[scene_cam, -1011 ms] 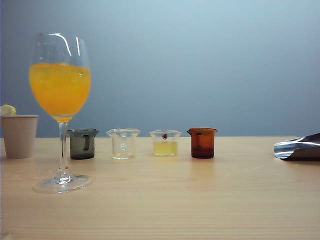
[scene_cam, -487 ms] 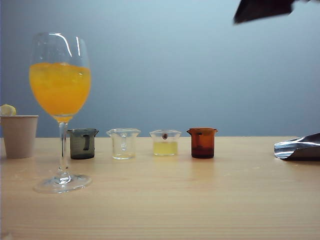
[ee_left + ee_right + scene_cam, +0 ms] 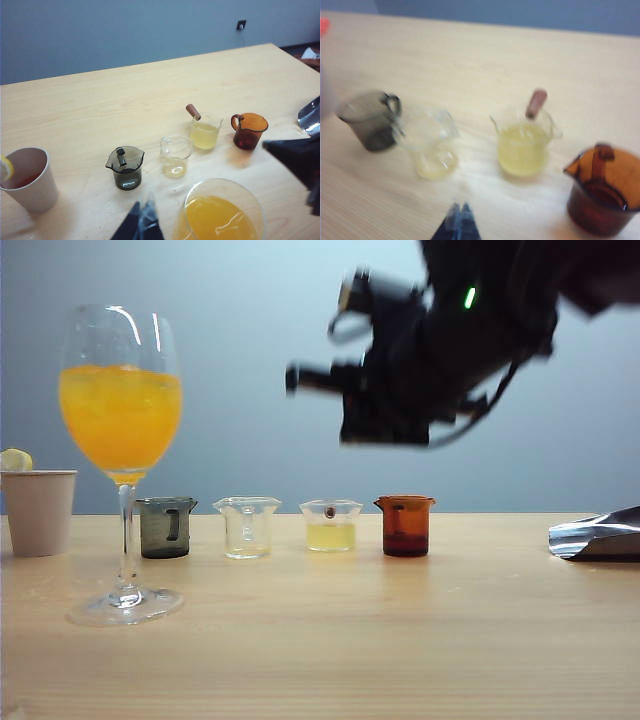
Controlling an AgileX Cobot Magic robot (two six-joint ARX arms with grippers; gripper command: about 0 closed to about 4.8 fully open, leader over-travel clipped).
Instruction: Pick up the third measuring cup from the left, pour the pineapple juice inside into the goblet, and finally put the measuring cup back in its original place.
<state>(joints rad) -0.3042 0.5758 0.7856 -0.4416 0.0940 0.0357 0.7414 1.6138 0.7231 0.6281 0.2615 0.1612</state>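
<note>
Third measuring cup [image 3: 330, 525] with pineapple juice [image 3: 330, 536] standing right of goblet [image 3: 121, 460]. Right gripper [image 3: 460, 216] pinched shut above, untouching. Left gripper [image 3: 144, 220] narrow beside goblet, unseen in exterior view.

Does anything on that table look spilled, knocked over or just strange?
Nothing spilled or tipped. The four measuring cups stand upright in a row, the third measuring cup holding pale juice. The goblet is already well filled with orange juice.
</note>
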